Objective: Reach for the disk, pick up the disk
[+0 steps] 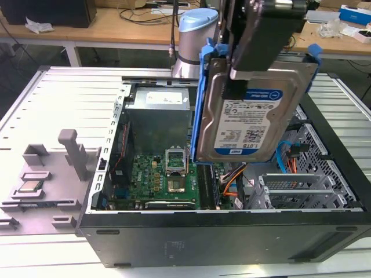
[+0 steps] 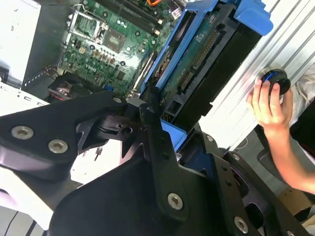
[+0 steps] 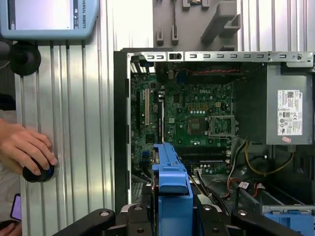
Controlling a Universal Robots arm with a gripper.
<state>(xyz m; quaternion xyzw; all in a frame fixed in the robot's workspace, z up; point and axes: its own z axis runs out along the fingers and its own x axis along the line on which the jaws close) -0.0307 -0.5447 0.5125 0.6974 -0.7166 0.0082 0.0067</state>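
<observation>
Now pincer point(image 1: 243, 72) clamps disk point(image 1: 255, 116), held upright above open case point(image 1: 232, 231), long axis near-vertical, label facing exterior view.

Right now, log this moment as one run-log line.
end effector: shut on disk | disk: lifted above open computer case, tilted | motherboard: below | hand: on knob beside case

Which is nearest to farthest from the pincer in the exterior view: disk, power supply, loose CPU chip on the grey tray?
1. The disk: in the pincer itself, lifted above the open case.
2. The power supply: inside the case, toward the exterior view's left of the disk.
3. The CPU chip: on the grey tray, outside the case at the exterior view's far left.
</observation>
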